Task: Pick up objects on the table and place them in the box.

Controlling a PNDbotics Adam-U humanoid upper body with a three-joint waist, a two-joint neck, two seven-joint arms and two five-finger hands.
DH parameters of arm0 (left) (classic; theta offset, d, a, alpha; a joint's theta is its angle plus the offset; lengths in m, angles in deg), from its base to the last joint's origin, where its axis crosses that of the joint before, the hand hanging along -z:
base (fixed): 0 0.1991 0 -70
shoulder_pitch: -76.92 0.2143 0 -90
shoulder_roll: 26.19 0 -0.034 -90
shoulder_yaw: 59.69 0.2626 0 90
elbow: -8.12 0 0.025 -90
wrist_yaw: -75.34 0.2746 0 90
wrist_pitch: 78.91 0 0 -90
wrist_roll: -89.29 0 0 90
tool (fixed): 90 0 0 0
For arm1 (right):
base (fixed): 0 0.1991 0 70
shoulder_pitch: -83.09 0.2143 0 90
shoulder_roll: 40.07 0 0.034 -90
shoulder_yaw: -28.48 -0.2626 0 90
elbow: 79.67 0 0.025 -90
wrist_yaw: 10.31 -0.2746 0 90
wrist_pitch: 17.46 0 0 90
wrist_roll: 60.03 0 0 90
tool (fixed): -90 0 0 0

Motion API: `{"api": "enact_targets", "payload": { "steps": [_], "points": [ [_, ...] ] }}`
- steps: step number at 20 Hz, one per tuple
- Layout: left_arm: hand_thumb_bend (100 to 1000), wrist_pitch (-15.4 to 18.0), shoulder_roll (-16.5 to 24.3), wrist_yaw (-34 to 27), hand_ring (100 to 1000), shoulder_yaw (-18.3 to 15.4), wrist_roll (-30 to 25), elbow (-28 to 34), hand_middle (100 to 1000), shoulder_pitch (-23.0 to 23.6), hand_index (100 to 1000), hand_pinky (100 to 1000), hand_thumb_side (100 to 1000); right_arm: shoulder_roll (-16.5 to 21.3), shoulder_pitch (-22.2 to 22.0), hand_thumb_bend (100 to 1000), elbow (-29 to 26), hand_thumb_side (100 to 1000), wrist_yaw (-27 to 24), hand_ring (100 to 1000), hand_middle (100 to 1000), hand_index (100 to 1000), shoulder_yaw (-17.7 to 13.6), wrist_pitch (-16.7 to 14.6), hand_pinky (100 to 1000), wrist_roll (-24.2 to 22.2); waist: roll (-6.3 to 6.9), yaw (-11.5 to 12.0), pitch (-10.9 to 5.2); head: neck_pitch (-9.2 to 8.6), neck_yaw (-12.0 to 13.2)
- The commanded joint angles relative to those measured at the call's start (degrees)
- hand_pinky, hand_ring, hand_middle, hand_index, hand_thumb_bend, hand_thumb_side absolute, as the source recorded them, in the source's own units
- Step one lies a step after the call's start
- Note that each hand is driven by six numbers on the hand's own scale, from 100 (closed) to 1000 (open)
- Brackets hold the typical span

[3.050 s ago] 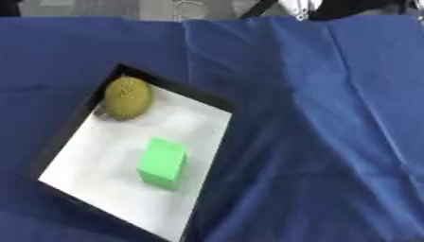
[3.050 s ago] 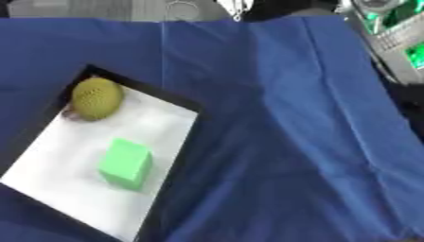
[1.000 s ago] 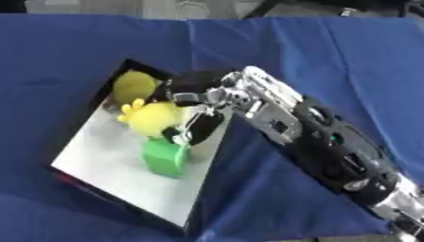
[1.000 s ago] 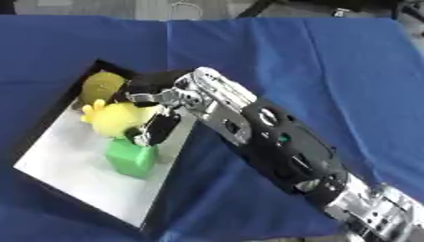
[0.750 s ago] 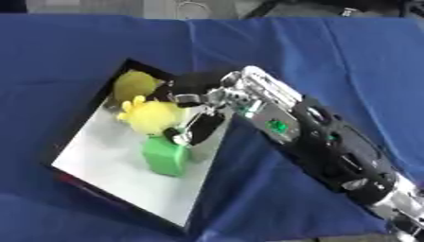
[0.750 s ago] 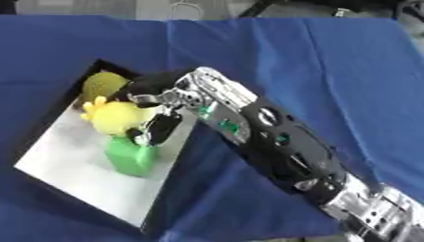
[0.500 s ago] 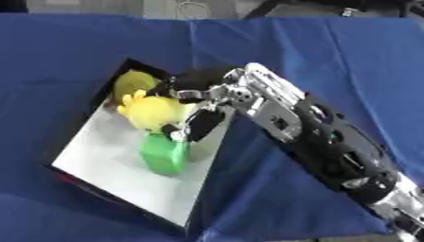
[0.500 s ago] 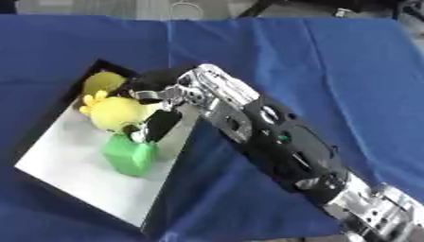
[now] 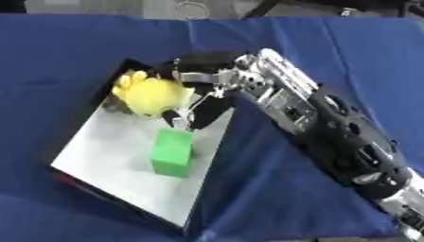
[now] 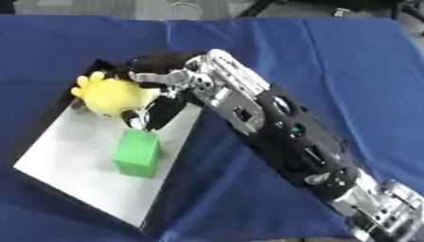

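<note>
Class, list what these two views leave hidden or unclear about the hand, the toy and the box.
- Whether the yellow plush toy rests on the box floor: unclear, both views.
- Right hand palm: hidden behind the toy.
- Olive ball seen earlier: covered by the toy.
- Left hand: outside both views.

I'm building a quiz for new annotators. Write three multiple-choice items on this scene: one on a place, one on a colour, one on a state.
1. Where is the green foam block?
A. inside the black-rimmed box with the white floor
B. on the blue cloth
C. in the hand

2. What colour is the soft toy being released?
A. red
B. yellow
C. white

3. What is the right hand doing?
A. resting open
B. curled, empty
C. letting go of the toy

A: it stands on the white floor.
B: it is bright yellow.
C: fingers open to let go of the toy in the box.
</note>
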Motion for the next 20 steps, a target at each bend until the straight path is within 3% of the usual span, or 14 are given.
{"api": "enact_targets", "payload": {
  "steps": [1, 6, 7, 9, 10, 18, 20],
  "points": [
    [220, -0.1, 1.4, 0.0, 799, -0.9, 0.1, 0.5, 713, -0.2, 838, 892, 732, 1.6, 1.3, 100, -2.4, 427, -1.9, 1000, 910, 1000, -1.0, 0.9, 1000, -0.4, 0.08, -0.1, -0.1, -0.02, 0.2],
    [221, -0.1, 1.5, 0.0, 798, -0.8, 0.1, 0.5, 707, -0.2, 838, 893, 732, 1.6, 1.3, 100, -1.4, 464, -2.1, 1000, 918, 1000, -0.3, 1.3, 1000, -1.7, 0.11, -0.2, 0.07, -0.02, 0.3],
    [222, -0.1, 1.5, -0.1, 798, -0.8, 0.0, 0.5, 705, -0.2, 838, 893, 734, 1.5, 1.4, 100, -1.1, 315, -1.9, 1000, 920, 1000, 0.0, 0.9, 1000, -2.0, 0.07, -0.2, 0.1, -0.02, 0.2],
    [223, -0.1, 1.6, -0.1, 798, -0.7, -0.1, 0.4, 703, -0.3, 838, 893, 736, 1.3, 1.4, 100, -0.1, 906, -1.9, 1000, 910, 1000, 0.4, -1.1, 1000, -1.9, 0.0, -0.1, 0.12, -0.02, -0.1],
    [223, -0.1, 1.6, -0.1, 798, -0.7, -0.2, 0.4, 701, -0.3, 838, 893, 737, 1.3, 1.4, 100, 0.4, 972, -1.6, 1000, 909, 1000, 0.4, -2.1, 1000, -1.5, -0.04, -0.1, 0.12, -0.02, -0.1],
    [223, -0.1, 1.7, 0.0, 797, -0.8, -0.2, 0.3, 694, -0.1, 838, 892, 737, 1.1, 1.4, 100, 3.9, 1000, 0.6, 1000, 919, 1000, 0.4, -6.2, 1000, 1.1, -0.23, 0.0, 0.19, -0.02, 0.3],
    [223, -0.1, 1.7, 0.0, 797, -0.8, -0.2, 0.3, 695, -0.1, 838, 892, 738, 1.0, 1.4, 100, 4.2, 961, 0.3, 1000, 920, 1000, 0.4, -6.7, 1000, 1.0, -0.23, 0.0, 0.23, -0.02, 0.3]
  ]
}}
